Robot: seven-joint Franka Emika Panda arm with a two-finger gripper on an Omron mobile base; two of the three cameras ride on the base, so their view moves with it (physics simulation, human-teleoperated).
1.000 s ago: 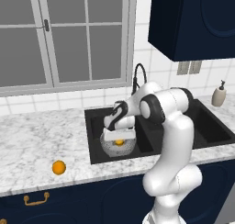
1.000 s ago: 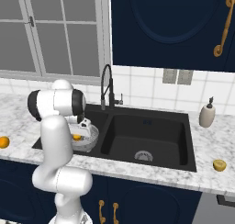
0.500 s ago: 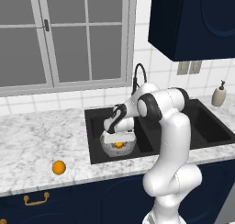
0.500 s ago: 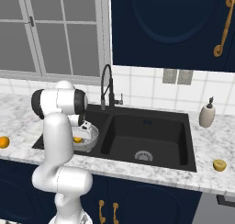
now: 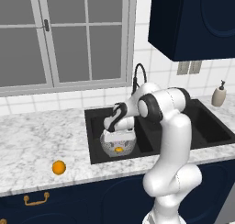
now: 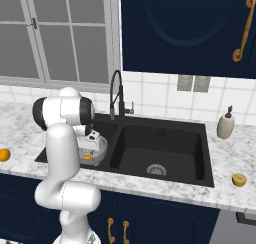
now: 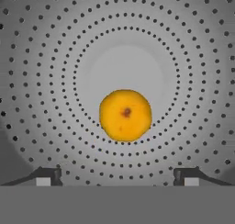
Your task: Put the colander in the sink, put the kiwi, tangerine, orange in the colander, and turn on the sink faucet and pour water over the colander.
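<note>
With my end effector [image 7: 117,175] spread wide and empty over the orange fruit [image 7: 125,115] at frame centre in the colander [image 7: 55,58], I should lift straight up.

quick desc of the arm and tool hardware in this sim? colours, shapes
Glossy white rounded arm links with dark bands at the joints. The tool has a white body and two small dark finger tips with pale pads. No external cables or markings are discernible.
</note>
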